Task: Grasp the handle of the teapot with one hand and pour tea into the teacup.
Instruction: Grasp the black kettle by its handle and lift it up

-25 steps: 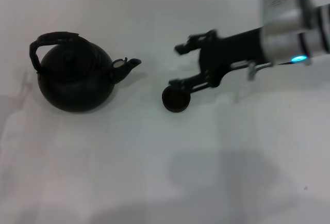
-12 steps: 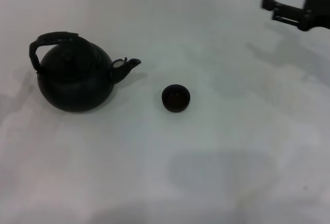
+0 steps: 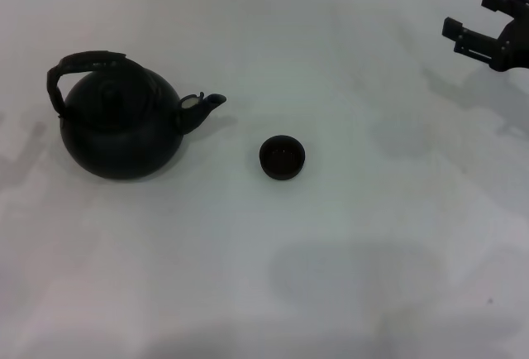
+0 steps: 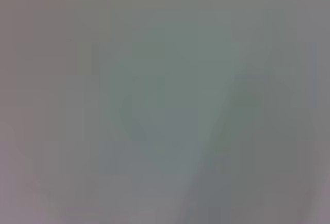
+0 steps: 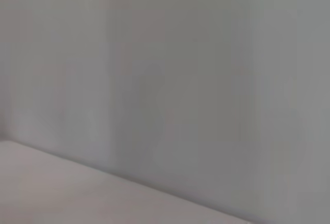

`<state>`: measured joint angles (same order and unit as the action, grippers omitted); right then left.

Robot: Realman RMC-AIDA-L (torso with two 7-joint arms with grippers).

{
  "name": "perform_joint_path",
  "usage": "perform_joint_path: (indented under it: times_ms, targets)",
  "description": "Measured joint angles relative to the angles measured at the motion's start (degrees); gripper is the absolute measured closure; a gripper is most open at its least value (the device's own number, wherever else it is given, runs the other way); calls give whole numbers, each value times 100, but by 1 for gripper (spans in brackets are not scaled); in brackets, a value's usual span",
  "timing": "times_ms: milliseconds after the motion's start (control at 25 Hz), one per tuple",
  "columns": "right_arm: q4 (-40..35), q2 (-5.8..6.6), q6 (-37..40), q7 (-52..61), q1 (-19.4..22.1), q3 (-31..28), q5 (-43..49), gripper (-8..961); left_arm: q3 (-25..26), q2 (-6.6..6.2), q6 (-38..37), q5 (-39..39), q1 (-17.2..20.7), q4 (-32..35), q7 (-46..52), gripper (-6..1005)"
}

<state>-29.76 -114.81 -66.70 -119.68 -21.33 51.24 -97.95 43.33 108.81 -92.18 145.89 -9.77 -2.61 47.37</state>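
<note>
The teapot (image 3: 120, 127) stands upright on the white desk (image 3: 347, 235), well to the left of the teacup (image 3: 283, 157). Its matte-black body is round, with a knobbed lid on top. The handle (image 3: 74, 68) arches over the teapot's top, leaning toward the side away from the teacup, and nothing grips it. The short curved spout on the teapot's right side points toward the teacup, with a clear gap of bare desk between spout and cup.

The teacup sits alone on the desk, upright, mouth up, its inside dark. It touches neither the teapot nor any end effector.

Far to the right of the teacup and farther back on the desk, the right end effector (image 3: 483, 21) hangs at the edge of the head view. Its two dark fingers are spread apart with nothing between them, so it is released. It casts a faint shadow on the desk beneath it.

The left end effector does not appear in the head view. The left wrist view shows only blurred grey; the right shows a plain grey surface meeting a paler one along a slanting edge.
</note>
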Motion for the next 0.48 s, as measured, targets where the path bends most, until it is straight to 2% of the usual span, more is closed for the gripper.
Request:
perform_joint_path:
  times_ms: [120,160,200,240,280,320,360,400,440,480]
  targets:
    - [84,1,104,-25,-53,22,9,92,1,-10,-330,5,-62,545,436,186]
    - [129,1,131,-41,-85,23,10,92,1,-10,-330,5,-62,545,436,194]
    - [166,2,151,-56,-116,23,11,92,-4,56,-538,7,-184,1123,775,201]
    - [259,2,194,-92,-180,23,11,92,-4,56,-538,7,-184,1123,775,216]
    - [259,2,194,-92,-180,23,11,92,-41,214,-705,10,-402,1959,1156,230]
    - [292,2,213,-117,-204,23,12,92,-59,269,-745,9,-481,2222,1261,245]
    - [315,2,223,-149,-219,24,13,92,-100,381,-820,4,-623,2652,1475,259]
    - [341,1,238,-182,-231,23,14,92,-261,630,-951,-96,-896,3568,1896,274]
    - [361,-1,260,-210,-242,23,14,92,-261,630,-951,-96,-896,3568,1896,273]
    - [388,-3,271,-239,-250,23,14,93,-360,749,-1004,-185,-1004,3939,2087,272]
